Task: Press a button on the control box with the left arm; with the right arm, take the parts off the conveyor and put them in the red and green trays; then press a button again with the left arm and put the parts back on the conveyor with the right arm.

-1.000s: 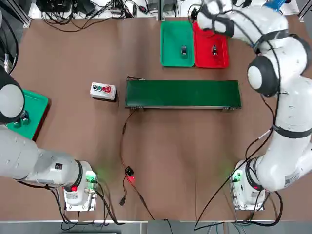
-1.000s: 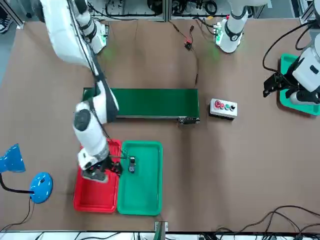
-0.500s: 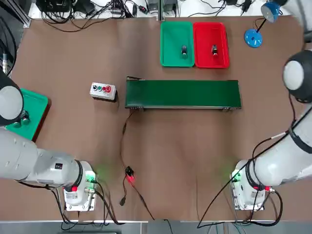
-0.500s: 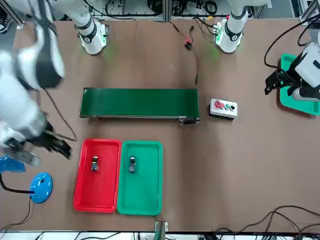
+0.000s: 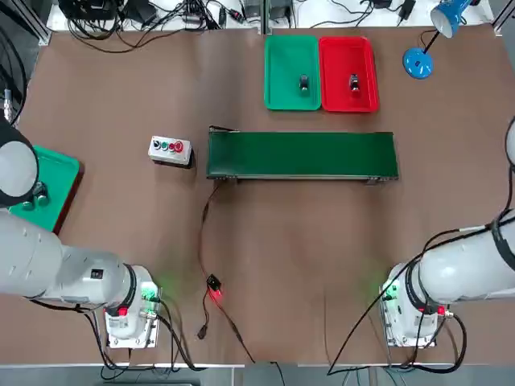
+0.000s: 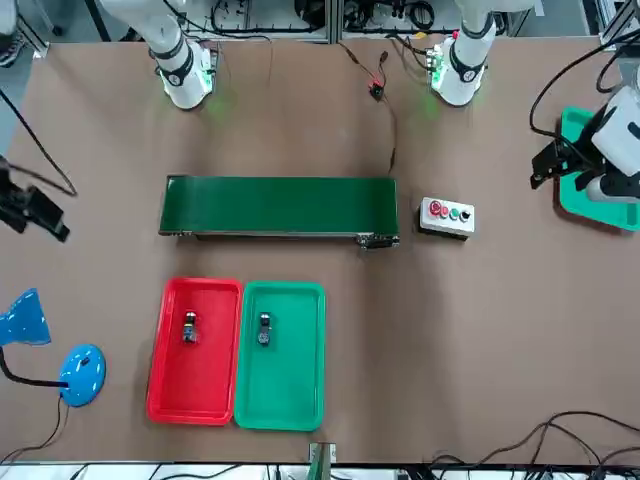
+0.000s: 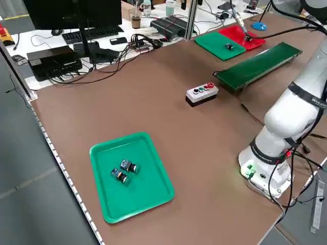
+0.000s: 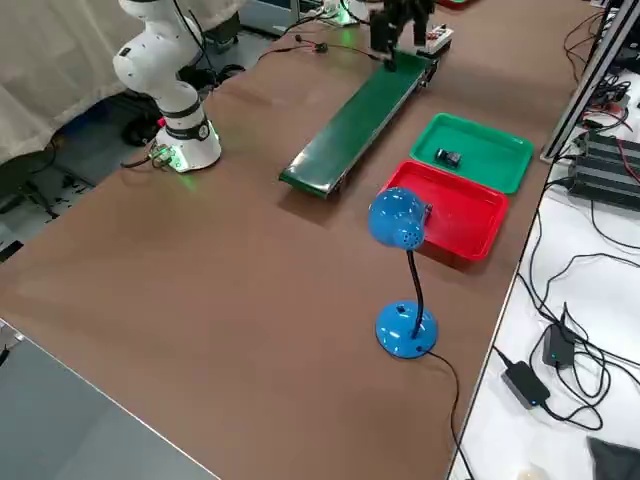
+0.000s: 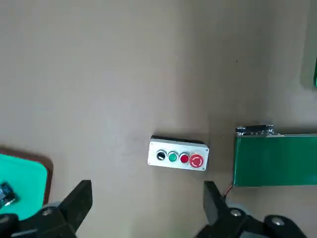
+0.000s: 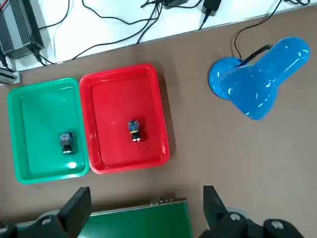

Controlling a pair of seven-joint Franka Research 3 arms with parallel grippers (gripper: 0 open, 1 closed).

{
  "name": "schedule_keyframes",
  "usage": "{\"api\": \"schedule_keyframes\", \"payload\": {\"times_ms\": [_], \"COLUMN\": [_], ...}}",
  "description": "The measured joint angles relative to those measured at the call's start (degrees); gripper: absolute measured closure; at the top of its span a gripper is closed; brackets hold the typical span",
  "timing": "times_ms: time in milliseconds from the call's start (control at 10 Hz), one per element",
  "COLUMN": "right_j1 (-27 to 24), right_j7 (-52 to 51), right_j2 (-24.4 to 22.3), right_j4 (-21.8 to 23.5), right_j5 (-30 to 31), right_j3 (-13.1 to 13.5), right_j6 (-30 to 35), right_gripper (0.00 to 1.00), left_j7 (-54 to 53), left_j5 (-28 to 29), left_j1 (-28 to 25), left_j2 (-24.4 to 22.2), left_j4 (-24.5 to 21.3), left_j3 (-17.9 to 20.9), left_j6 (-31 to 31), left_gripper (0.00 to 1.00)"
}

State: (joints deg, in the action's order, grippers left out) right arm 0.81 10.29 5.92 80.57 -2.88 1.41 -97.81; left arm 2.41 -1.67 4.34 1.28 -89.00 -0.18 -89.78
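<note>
The conveyor (image 5: pixel 302 154) lies bare across the table's middle. Behind it stand the green tray (image 5: pixel 291 52) and the red tray (image 5: pixel 348 48), side by side, each holding one small dark part (image 5: pixel 303 83) (image 5: pixel 353 81). The control box (image 5: pixel 170 149) sits just off the belt's left end. My right gripper (image 10: pixel 143 213) is open with nothing in it, high near the table's right edge, looking down on both trays (image 10: pixel 29 99) (image 10: pixel 153 99). My left gripper (image 9: pixel 146 206) hangs open above the table to the left of the control box (image 9: pixel 178 153), apart from it.
A blue desk lamp (image 5: pixel 418 60) stands right of the red tray. A green tray with a red-brown edge (image 5: pixel 56 189) holding small parts sits at the left table edge under my left arm. A loose cable with a red-lit plug (image 5: pixel 213 291) runs from the belt toward the front.
My right arm has swung away from above the red tray toward the table's right edge, with nothing in its gripper. Both parts stay in their trays. The left arm has not moved.
</note>
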Motion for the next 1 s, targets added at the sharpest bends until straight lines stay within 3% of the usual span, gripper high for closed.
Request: {"api": "schedule_keyframes", "payload": {"times_ms": [300,400,600,800,900,1000], "right_j1": [-0.55,-0.56,-0.70,-0.96,-1.04,-1.05], "right_j7": [-0.06,-0.09,-1.28,-4.36,-4.97,-5.22], "right_j2": [-0.34,-0.34,-0.35,-0.34,-0.35,-0.35], "right_j4": [0.44,0.46,0.51,0.70,0.90,1.18], "right_j5": [-0.05,-0.05,-0.03,0.03,0.05,0.41], "right_j3": [-1.14,-1.16,-1.16,-1.15,-1.15,-1.17], "right_j6": [0.93,0.93,0.96,1.17,1.25,1.34], "right_gripper": [0.00,0.00,0.00,0.00,0.00,0.00], "left_j7": [0.00,0.00,-0.07,-0.23,-0.23,-0.18], "left_j5": [0.00,0.00,0.00,0.00,0.00,0.00], "left_j1": [0.00,0.00,0.01,-0.02,0.00,0.03], "left_j2": [0.00,-0.01,-0.55,-3.91,-5.87,-7.11], "left_j4": [-0.24,-0.87,-3.96,-12.55,-18.94,-26.19], "left_j3": [0.00,0.00,-0.03,-0.49,-1.74,-3.19], "left_j6": [0.00,0.00,-1.81,-8.58,-13.56,-20.05], "left_gripper": [0.06,0.17,0.49,0.81,0.97,0.99]}}
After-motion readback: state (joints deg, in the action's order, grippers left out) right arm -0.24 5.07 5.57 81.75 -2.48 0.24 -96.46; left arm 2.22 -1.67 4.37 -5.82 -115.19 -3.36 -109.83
